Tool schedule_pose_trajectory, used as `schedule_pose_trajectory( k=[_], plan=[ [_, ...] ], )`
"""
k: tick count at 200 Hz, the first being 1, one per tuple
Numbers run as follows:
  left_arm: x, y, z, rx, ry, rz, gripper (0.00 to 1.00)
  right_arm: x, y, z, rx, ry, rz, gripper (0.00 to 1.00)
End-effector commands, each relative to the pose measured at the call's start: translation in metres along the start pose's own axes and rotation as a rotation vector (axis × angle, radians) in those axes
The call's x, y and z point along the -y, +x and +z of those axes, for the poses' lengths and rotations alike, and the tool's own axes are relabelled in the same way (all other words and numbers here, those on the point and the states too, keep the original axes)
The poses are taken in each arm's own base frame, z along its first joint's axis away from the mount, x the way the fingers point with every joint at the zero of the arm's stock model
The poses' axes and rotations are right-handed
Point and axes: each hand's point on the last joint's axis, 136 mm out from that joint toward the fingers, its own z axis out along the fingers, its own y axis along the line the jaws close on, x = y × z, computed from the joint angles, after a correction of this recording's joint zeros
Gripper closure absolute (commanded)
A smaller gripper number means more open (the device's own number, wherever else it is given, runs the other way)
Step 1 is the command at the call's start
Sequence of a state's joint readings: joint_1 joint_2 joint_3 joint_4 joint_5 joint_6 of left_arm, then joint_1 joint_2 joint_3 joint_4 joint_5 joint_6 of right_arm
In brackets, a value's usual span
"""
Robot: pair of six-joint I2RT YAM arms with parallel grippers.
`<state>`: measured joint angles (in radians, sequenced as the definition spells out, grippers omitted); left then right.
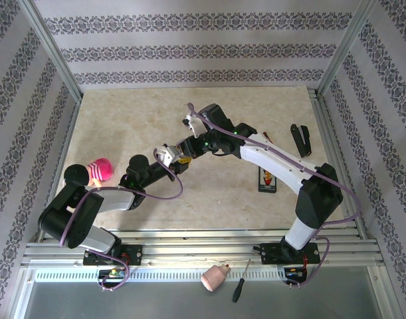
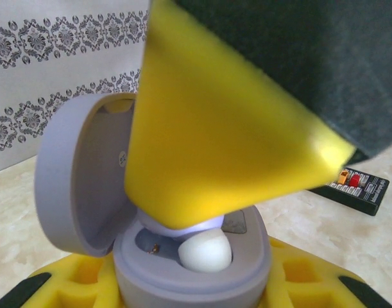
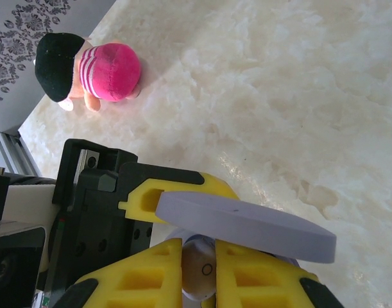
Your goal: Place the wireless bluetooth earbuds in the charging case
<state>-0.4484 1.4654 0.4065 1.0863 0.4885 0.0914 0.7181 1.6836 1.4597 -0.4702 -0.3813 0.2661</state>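
My left gripper [image 1: 168, 157] is shut on a lilac charging case [image 2: 189, 282], which sits between its yellow fingers [image 2: 51, 282] with the lid [image 2: 74, 179] swung open to the left. My right gripper [image 3: 199, 256] is shut on a pale earbud [image 3: 201, 273] and reaches down into the case from above. In the left wrist view its yellow finger [image 2: 215, 141] covers most of the bud, whose white rounded end [image 2: 205, 251] rests in the case's well. From the right wrist, the open lid [image 3: 247, 224] lies across the view just above the bud. In the top view the right gripper [image 1: 184, 151] meets the left one mid-table.
A pink plush toy with a black hat [image 1: 96, 171] lies at the table's left, also seen from the right wrist [image 3: 99, 70]. A flat black box [image 1: 268, 179] and a black clip-like tool [image 1: 300, 139] lie to the right. A pink chuck [image 1: 214, 276] and a screwdriver [image 1: 240, 282] rest on the front ledge.
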Motion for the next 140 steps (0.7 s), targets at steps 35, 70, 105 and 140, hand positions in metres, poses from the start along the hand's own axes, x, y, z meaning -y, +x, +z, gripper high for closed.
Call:
schedule_pose_trajectory(
  k=[35, 70, 105, 140],
  plan=[
    [-0.009, -0.02, 0.001, 0.067, -0.021, 0.008, 0.7, -0.016, 0.0, 0.001, -0.007, -0.032, -0.015, 0.79],
    [-0.008, -0.019, 0.0, 0.067, -0.02, 0.005, 0.7, -0.02, -0.003, -0.007, 0.013, -0.046, 0.001, 0.71],
    [-0.009, -0.018, 0.0, 0.065, -0.024, 0.005, 0.7, -0.025, -0.006, -0.015, 0.034, -0.082, 0.018, 0.71],
    [-0.008, -0.019, 0.0, 0.071, -0.02, 0.003, 0.7, -0.022, -0.004, -0.017, 0.035, -0.081, 0.031, 0.7]
  ],
)
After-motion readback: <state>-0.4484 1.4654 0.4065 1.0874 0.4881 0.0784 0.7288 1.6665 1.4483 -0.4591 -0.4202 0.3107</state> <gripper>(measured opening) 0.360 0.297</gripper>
